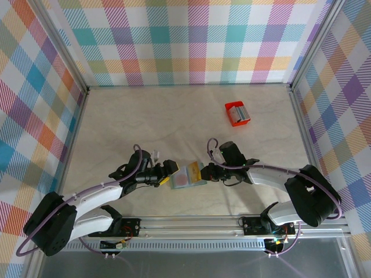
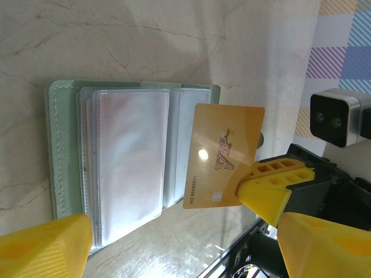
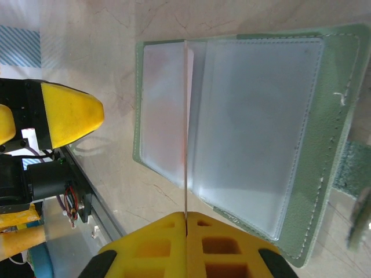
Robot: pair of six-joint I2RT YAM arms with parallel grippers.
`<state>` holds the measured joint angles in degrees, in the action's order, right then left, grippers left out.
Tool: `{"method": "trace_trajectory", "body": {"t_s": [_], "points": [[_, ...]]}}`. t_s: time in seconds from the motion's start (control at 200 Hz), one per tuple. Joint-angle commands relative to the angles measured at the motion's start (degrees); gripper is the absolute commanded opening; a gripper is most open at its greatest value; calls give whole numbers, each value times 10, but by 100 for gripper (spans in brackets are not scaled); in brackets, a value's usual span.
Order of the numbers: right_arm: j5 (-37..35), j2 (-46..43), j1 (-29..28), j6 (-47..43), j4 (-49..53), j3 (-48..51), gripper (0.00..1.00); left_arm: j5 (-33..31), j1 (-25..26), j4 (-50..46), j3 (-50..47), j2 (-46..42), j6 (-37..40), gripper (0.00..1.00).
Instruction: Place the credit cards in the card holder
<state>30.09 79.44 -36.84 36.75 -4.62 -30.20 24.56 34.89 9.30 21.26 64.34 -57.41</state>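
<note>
The card holder (image 2: 64, 174) (image 1: 184, 183) lies open on the table, pale green with clear inner sleeves (image 3: 261, 116), between the two grippers. One gold-yellow credit card (image 2: 223, 156) stands on edge over its sleeves, seen edge-on as a thin line (image 3: 185, 127) in the right wrist view. My right gripper (image 3: 186, 223) is shut on that card's lower end; its yellow fingers (image 2: 266, 188) also appear in the left wrist view. My left gripper (image 2: 185, 255) is open, with one fingertip on either side of the holder's near end and nothing between them. From above the left gripper (image 1: 168, 172) faces the right gripper (image 1: 204, 172).
A small red box (image 1: 237, 113) sits at the back right of the table. Plaid walls enclose the table on three sides. The metal rail (image 1: 191, 223) with the arm bases runs along the near edge, close in front of the holder.
</note>
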Motion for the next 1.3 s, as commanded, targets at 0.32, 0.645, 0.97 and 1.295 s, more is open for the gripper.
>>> {"method": "trace_trajectory", "body": {"t_s": [0.32, 0.645, 0.97, 1.295], "points": [[-16, 15, -14, 32, -61, 20, 0, 15, 13, 77, 12, 64, -10, 81], [-15, 28, -17, 65, -97, 36, 0, 0, 16, 64, -2, 53, -9, 81], [-1, 37, -25, 75, -135, 42, 0, -10, 16, 42, -10, 44, 2, 80], [-1, 46, -26, 76, -141, 40, 0, -17, 17, 49, -20, 52, 4, 80]]}}
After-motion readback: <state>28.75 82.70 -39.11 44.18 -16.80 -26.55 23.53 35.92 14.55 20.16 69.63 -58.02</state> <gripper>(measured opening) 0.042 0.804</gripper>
